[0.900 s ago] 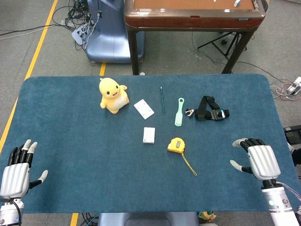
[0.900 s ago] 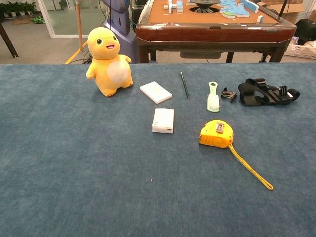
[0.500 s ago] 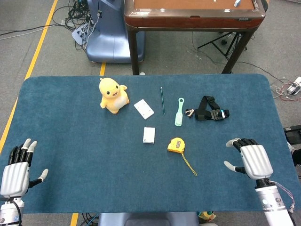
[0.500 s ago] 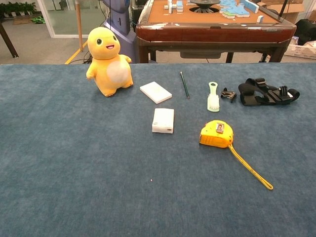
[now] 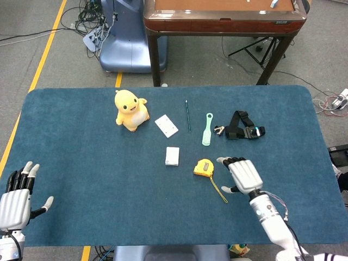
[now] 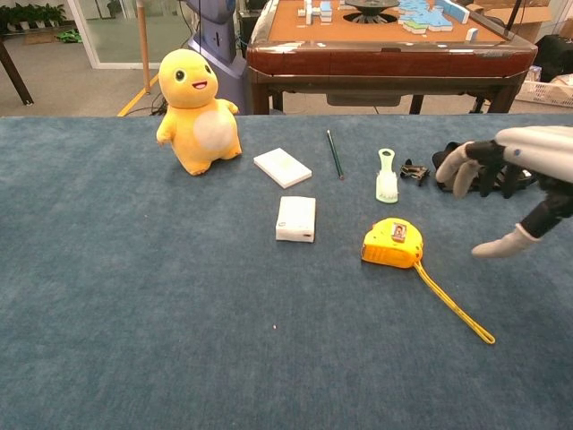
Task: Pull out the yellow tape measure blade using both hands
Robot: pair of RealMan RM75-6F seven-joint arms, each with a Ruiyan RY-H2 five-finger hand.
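While the yellow tape measure (image 5: 203,167) lies mid-table, wrist cord trailing toward you, your right hand (image 5: 243,175) hovers just beside it, fingers spread and empty; your left hand (image 5: 16,200) waits, spread, at the table's corner. Pin the case, then pinch the blade's tip.

Yellow plush (image 5: 131,110), pencil (image 5: 187,116), black strap (image 5: 243,131) etc.

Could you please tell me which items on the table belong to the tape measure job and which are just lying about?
Job: yellow tape measure, right hand, left hand.
Lying about: yellow plush toy, two white boxes, pencil, green brush, black strap.
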